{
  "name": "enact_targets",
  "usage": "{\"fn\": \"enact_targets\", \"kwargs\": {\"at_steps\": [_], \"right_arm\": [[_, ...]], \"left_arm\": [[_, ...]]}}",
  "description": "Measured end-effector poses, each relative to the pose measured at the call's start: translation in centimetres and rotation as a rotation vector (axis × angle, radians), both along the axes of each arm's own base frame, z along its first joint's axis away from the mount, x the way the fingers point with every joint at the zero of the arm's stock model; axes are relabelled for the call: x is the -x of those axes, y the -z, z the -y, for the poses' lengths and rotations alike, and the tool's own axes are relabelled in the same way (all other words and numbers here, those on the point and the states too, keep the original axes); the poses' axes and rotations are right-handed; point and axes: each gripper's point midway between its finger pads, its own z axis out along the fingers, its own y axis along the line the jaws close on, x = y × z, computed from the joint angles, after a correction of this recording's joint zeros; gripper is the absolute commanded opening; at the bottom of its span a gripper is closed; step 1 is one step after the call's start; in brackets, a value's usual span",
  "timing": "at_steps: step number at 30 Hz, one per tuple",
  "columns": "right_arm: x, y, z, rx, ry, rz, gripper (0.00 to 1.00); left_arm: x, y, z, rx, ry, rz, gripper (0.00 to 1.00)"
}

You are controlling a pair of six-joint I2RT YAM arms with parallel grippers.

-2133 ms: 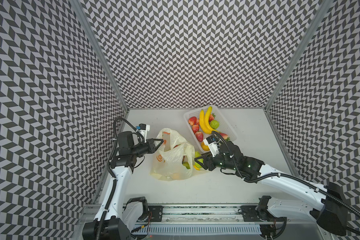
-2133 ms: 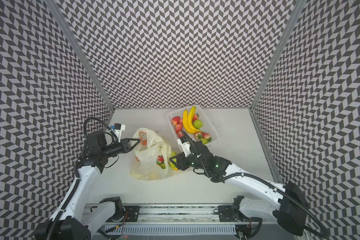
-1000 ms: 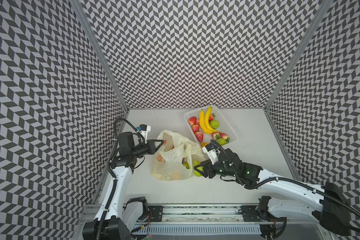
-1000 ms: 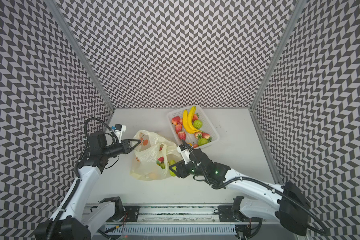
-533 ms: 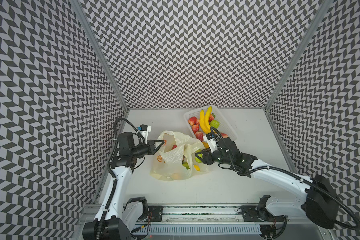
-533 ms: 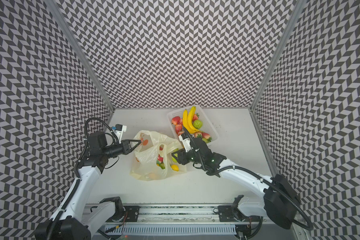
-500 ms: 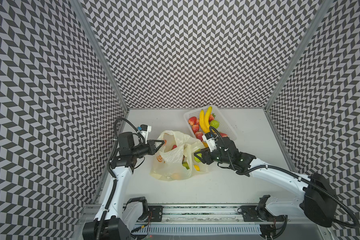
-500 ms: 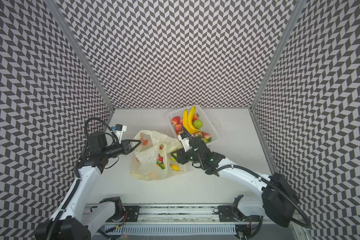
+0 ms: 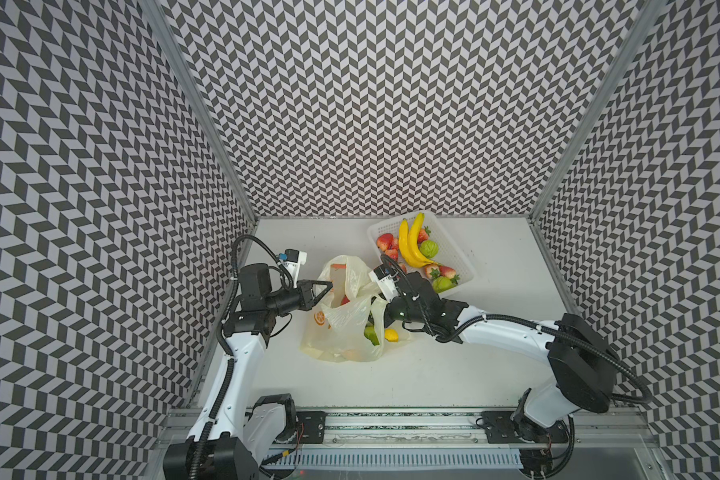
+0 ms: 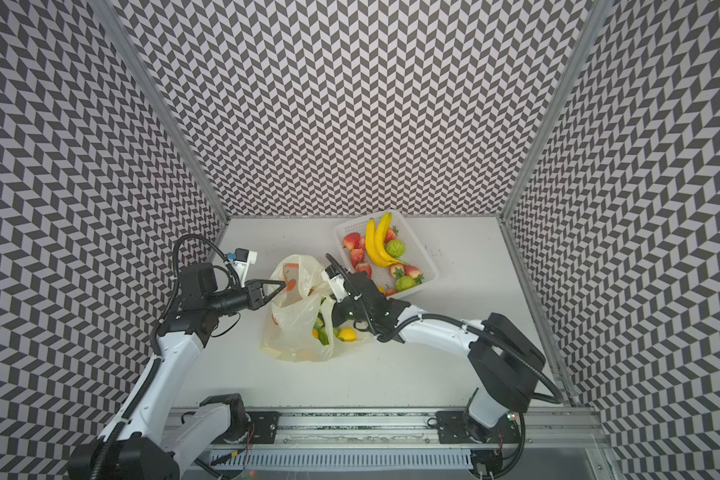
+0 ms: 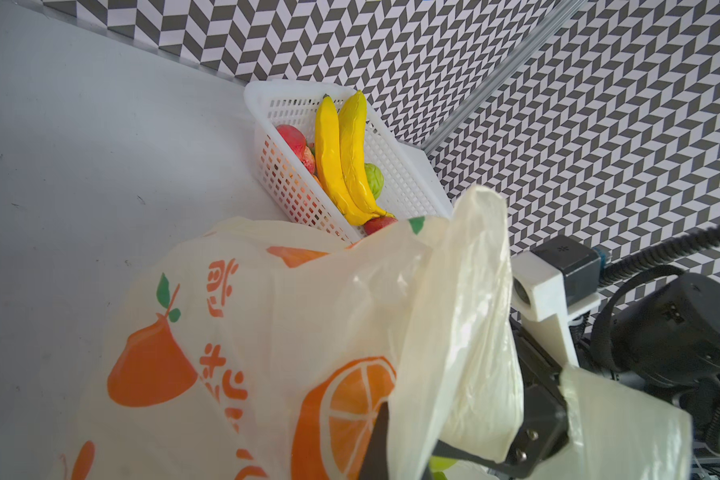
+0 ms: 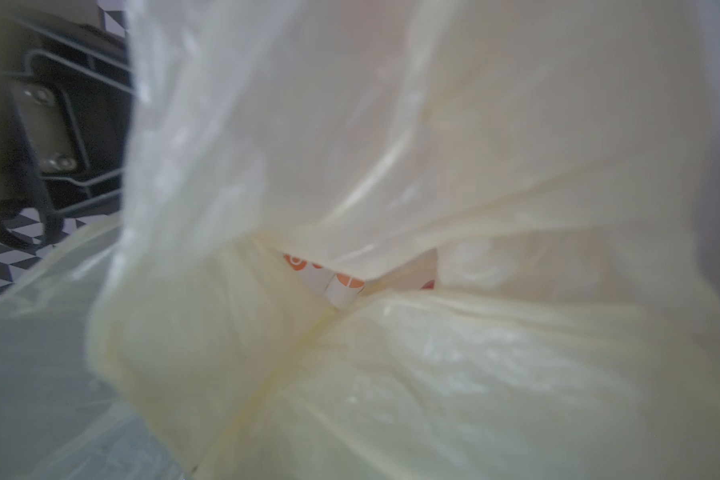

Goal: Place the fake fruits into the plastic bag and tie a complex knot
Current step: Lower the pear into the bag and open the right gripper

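Observation:
The plastic bag (image 9: 341, 332) lies at mid-table, pale yellow with orange prints. My left gripper (image 9: 328, 286) is shut on the bag's rim on its left side and holds it up; the same pinch appears in the left wrist view (image 11: 387, 419). My right gripper (image 9: 387, 312) reaches into the bag's mouth from the right. Its fingertips are hidden under the film, which fills the right wrist view (image 12: 391, 208). A yellow lemon (image 9: 391, 335) and a green fruit (image 9: 371, 334) rest at the mouth. No knot shows.
A white perforated basket (image 9: 458, 253) at the back right holds bananas (image 9: 412, 245), strawberries (image 9: 385, 241) and green pears (image 9: 429, 248). Patterned walls close three sides. A metal rail (image 9: 391, 428) runs along the front edge.
My right gripper has moved in from the bag's lower right and pushed into its mouth. The lemon now lies loose at the mouth. My left gripper has held still.

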Motion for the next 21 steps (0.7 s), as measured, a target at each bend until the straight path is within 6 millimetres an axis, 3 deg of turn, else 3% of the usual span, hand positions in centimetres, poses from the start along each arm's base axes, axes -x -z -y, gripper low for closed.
{"fn": "enact_targets", "kwargs": {"at_steps": [9,16,21], "right_arm": [[0.2,-0.9,-1.0,-0.006,-0.040,0.036,0.77],[0.1,-0.8,-0.4,0.022,-0.035,0.047,0.77],[0.3,-2.2,0.4,0.016,-0.036,0.076,0.76]], "left_arm": [[-0.1,-0.2,0.0,0.008,-0.005,-0.001,0.00],[-0.2,-0.3,0.0,0.008,-0.006,0.006,0.00],[-0.2,-0.3,0.0,0.008,-0.006,0.006,0.00]]}}
